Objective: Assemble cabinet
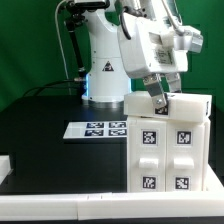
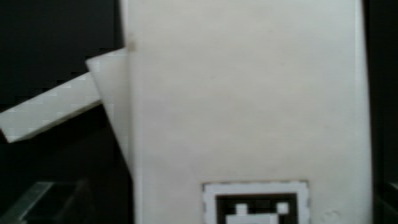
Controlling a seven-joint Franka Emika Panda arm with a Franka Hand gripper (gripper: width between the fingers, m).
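The cabinet, a large white box with square black-and-white tags on its front, stands at the exterior view's right. My gripper is down at the cabinet's upper corner nearest the arm, its light grey fingers touching or just above the top edge. In the wrist view a tall white face of the cabinet fills the middle, with one tag low on it. A slanted white panel sticks out from its side. My fingertips do not show clearly there, so I cannot tell how the jaws stand.
The marker board lies flat on the black table in front of the arm's base. A small white part sits at the exterior view's left edge. A white strip runs along the table's front.
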